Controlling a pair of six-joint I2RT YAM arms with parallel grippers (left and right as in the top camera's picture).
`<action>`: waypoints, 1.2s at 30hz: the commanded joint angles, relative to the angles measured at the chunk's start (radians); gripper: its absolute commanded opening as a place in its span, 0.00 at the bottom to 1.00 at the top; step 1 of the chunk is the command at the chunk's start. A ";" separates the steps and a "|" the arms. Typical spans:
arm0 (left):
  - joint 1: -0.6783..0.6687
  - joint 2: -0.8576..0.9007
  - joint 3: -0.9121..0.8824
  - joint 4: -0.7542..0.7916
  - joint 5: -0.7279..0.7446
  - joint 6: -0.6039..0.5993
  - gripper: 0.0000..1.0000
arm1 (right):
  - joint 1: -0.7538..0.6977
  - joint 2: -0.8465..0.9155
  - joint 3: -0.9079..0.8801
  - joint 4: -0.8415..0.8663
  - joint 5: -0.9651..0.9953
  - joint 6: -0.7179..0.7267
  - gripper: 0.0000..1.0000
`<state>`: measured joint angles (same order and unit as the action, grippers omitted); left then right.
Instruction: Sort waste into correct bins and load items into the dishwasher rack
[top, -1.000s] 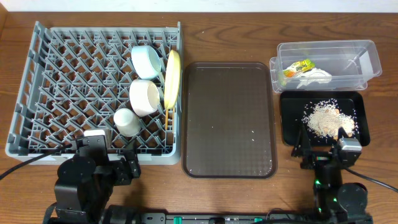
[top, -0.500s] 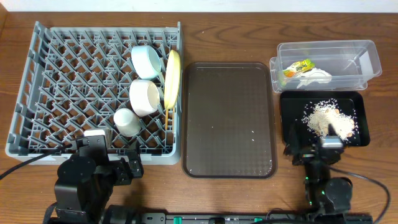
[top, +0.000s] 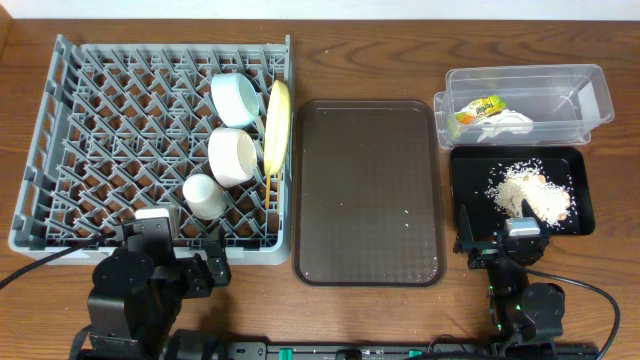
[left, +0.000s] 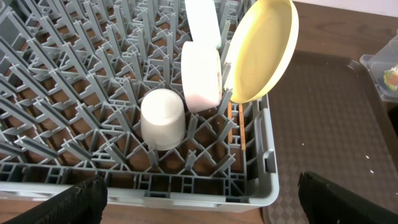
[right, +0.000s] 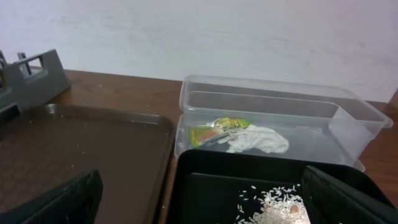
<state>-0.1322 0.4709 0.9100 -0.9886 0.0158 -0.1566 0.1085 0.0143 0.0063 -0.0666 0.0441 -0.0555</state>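
Fingers (left: 81, 199) of left gripper (left: 205, 202) and right gripper (right: 202, 199) gape apart (empty); grainy crumbs (top: 525, 192) on glossy black tray (top: 470, 180).

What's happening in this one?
Neither arm is handling anything: the left gripper and right gripper are both open and empty near the table's front edge. The sorting looks done. The dishwasher rack holds the light blue bowl, white bowl, cup, yellow plate and chopsticks. The clear tub holds the wrapper and tissue. The crumbs lie in the black tray. The brown serving tray carries only a few specks.
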 joint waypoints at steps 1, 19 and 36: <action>-0.003 -0.002 -0.005 0.000 -0.005 0.006 1.00 | -0.003 -0.009 -0.001 -0.005 -0.008 -0.013 0.99; -0.003 -0.002 -0.005 0.000 -0.005 0.006 0.99 | -0.003 -0.009 -0.001 -0.005 -0.008 -0.013 0.99; 0.032 -0.126 -0.208 0.166 -0.114 0.029 0.99 | -0.003 -0.009 -0.001 -0.005 -0.008 -0.013 0.99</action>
<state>-0.1162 0.4118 0.7841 -0.8795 -0.0654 -0.1398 0.1085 0.0143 0.0063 -0.0669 0.0406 -0.0566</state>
